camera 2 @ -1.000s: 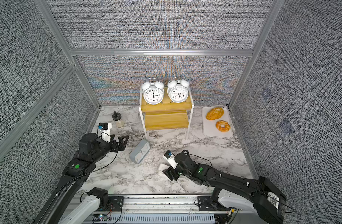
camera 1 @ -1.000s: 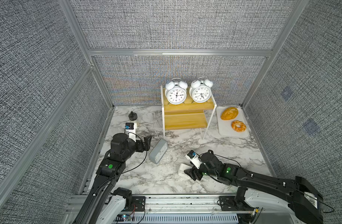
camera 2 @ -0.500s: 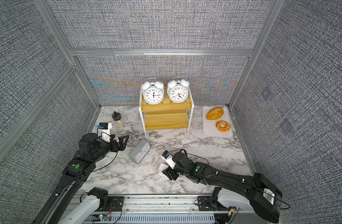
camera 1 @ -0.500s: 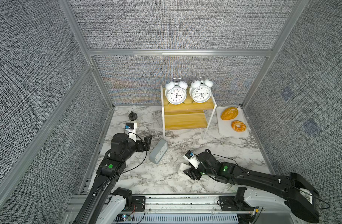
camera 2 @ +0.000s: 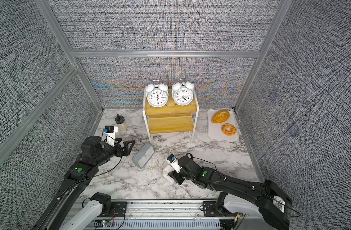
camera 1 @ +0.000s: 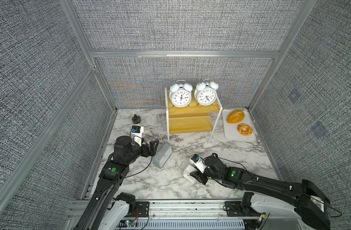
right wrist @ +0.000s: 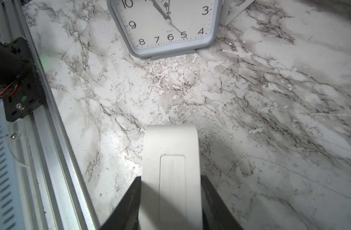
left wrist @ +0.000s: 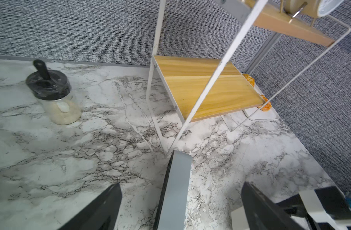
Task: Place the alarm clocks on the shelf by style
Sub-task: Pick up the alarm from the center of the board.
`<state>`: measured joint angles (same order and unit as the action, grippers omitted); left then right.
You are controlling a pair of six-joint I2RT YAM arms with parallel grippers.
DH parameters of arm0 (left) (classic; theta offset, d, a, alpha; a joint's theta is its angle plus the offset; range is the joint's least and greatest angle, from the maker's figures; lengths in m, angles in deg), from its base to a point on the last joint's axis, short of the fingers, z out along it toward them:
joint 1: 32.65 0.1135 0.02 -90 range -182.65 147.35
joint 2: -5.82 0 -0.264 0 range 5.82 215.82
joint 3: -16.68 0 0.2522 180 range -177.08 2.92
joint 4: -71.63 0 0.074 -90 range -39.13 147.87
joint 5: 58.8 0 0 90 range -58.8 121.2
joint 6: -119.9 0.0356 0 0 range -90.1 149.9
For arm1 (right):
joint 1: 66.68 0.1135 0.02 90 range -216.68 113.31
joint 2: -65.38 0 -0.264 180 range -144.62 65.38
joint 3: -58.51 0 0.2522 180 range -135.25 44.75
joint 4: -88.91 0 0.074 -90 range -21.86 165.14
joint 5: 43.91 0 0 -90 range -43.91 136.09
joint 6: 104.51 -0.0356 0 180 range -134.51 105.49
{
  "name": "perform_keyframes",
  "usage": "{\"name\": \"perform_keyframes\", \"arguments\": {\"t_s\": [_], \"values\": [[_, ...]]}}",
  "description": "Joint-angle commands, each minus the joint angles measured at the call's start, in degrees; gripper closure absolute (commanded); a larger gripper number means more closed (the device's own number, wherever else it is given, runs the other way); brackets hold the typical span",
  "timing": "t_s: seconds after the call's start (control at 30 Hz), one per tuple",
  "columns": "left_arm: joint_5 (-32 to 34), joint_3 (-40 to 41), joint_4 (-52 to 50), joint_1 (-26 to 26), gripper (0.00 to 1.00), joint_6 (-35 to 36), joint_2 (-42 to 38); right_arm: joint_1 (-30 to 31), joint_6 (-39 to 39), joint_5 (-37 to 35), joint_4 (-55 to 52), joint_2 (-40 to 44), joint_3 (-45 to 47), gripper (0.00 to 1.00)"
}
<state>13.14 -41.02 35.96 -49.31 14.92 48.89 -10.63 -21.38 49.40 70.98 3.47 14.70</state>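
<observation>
Marble tabletop (camera 1: pixel 170 185): twin-bell clocks (camera 1: pixel 181 98) share the shelf's (camera 1: pixel 190 124) top board, lower board bare, prob. for the 2 squarish ones. Right gripper (right wrist: pixel 170 179) pinches small white clock (right wrist: pixel 170 143) by its sides near table front, likely to lift it. Left gripper (left wrist: pixel 180 185) is spread wide w/ grey clock's (camera 1: pixel 163 155) end still outside jaws, just beside shelf leg.

Bright even light, soft wrist-view blur

Cannot see the dial of the small white clock (right wrist: pixel 170 159) anywhere; largely covered by the right gripper (camera 1: pixel 195 175) in both top views. Can read only the lower dial of the grey-blue clock (right wrist: pixel 170 23) in the right wrist view, the rest cropped. Can catch only a sliver of one twin-bell clock (left wrist: pixel 317 6) in the left wrist view.
</observation>
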Motion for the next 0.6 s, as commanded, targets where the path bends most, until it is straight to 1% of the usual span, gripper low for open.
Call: {"name": "perform_keyframes", "arguments": {"t_s": [0.0, 0.07, 0.13, 0.23, 0.3, 0.37, 0.47, 0.57], "values": [[-8.9, -0.2, 3.6, -0.2, 0.01, 1.4, 0.3, -0.4, 0.2, -1.2, 1.0, 2.6, 0.1, 0.63], [-10.8, 0.2, 4.4, -1.2, 0.01, 1.7, 0.3, -1.5, 0.2, -0.1, 1.3, 4.7, 0.3, 0.64], [-11.3, 0.6, 5.0, -2.8, 0.01, 2.3, 0.2, -2.6, 0.6, 1.0, 1.0, 6.1, 0.1, 0.64], [-12.1, 1.0, 6.5, -6.6, 0.01, 3.7, 0.2, -4.5, 2.1, 3.6, -0.9, 7.2, -1.2, 0.64], [-13.0, 1.5, 7.6, -9.8, 0.02, 5.8, 0.9, -5.6, 3.7, 5.6, -2.9, 7.0, -2.6, 0.64], [-14.0, 1.6, 7.8, -13.3, 0.03, 9.8, 3.0, -6.6, 5.5, 6.9, -5.4, 6.3, -4.4, 0.64], [-18.3, 1.3, 7.8, -17.6, 0.07, 17.1, 7.9, -7.8, 7.8, 9.1, -8.1, 5.4, -7.1, 0.64], [-21.6, -0.1, 7.8, -19.6, 0.07, 22.9, 13.0, -8.8, 10.2, 11.5, -11.0, 4.6, -9.6, 0.64]]}}
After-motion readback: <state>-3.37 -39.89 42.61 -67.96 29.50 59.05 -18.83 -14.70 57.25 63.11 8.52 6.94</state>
